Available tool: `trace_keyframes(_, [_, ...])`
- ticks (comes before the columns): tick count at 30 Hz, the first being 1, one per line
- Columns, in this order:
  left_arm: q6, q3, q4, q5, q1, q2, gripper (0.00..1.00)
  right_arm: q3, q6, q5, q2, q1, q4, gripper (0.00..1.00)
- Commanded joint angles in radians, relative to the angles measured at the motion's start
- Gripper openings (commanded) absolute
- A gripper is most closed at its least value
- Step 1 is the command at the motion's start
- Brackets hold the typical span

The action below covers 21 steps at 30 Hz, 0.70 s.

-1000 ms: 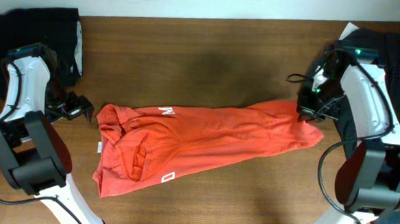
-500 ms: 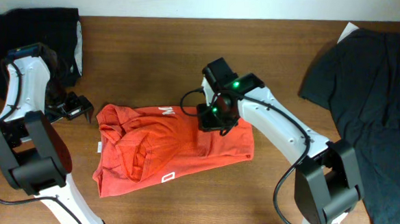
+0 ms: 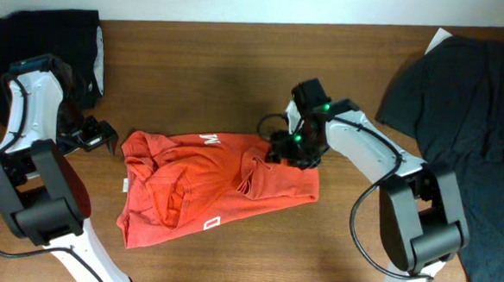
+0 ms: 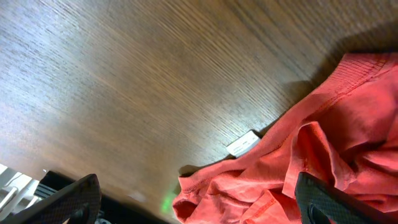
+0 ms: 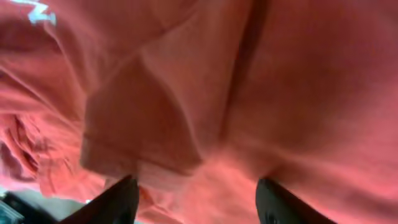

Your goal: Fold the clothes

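The clothes are one red-orange T-shirt lying crumpled on the wooden table, with white letters showing at its top edge and lower front. Its right part is folded over to the left, leaving a loose flap near the middle. My right gripper hovers over the shirt's upper right corner. In the right wrist view its fingers stand apart above the red fabric, with nothing pinched. My left gripper is open just left of the shirt. In the left wrist view the shirt's hem and a white tag lie ahead of it.
A dark garment is spread over the table's right end and hangs off the edge. Another black cloth lies at the back left corner behind the left arm. Bare wood shows behind and in front of the shirt.
My right gripper carried the shirt's right end leftward over the body, then let go of it, opened and drew back to the right. The left arm has not moved.
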<state>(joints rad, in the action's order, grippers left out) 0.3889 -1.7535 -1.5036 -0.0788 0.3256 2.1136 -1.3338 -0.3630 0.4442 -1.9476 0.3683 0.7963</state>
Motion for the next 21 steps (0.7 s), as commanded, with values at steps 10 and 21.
trace_keyframes(10, [0.003,-0.009,0.003,0.004,-0.002,-0.002,0.99,0.042,-0.014,0.038,0.007,0.103,-0.195,0.23])
trace_keyframes(21, [0.003,-0.009,0.014,0.004,-0.002,-0.002,0.99,-0.159,0.048,0.042,0.096,0.016,-0.251,0.92])
